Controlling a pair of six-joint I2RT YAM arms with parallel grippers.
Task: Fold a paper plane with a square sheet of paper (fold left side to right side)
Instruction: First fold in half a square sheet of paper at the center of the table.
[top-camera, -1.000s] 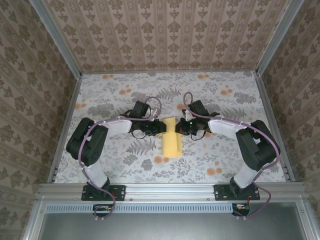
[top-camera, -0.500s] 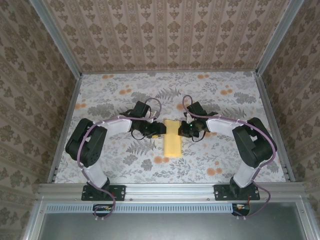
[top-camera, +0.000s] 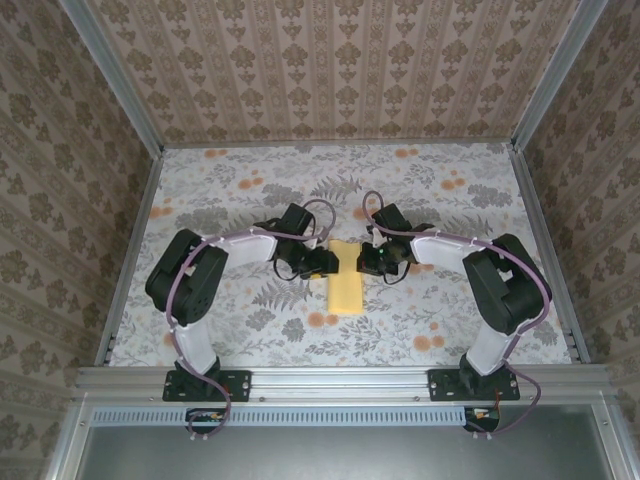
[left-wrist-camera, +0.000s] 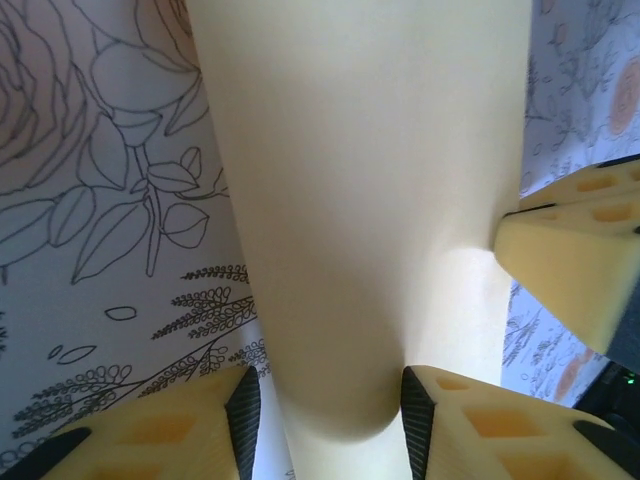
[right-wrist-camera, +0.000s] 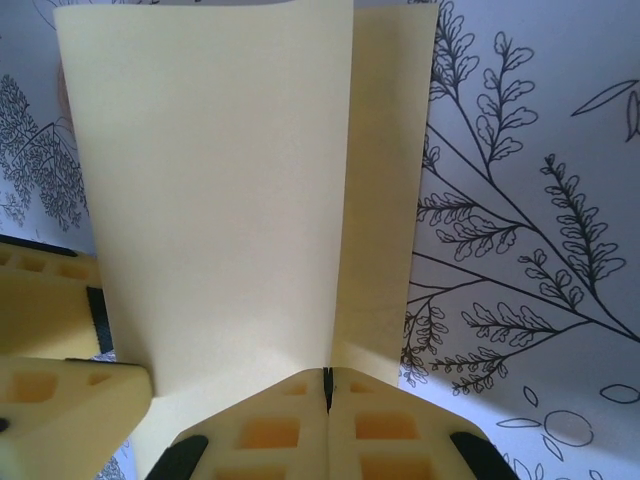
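1. While the square sheet of paper (top-camera: 345, 287) lies folded at the middle of the table (top-camera: 230, 190), both arms flank it.
2. Left end effector (top-camera: 322, 262): narrowly parted, straddling the curled fold.
3. Right end effector (top-camera: 368, 260): closed tight, tips touching the sheet's edge.

R pincer (right-wrist-camera: 327, 388) clamped on folded yellow paper (right-wrist-camera: 220, 180); floral cloth (right-wrist-camera: 520, 200) underneath.

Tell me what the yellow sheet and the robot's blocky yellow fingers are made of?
The sheet looks like thin matte paper: it bends in a soft curve and has crisp straight edges. The fingers seem to be matte plastic, maybe printed: stiff blocks with square hollows.
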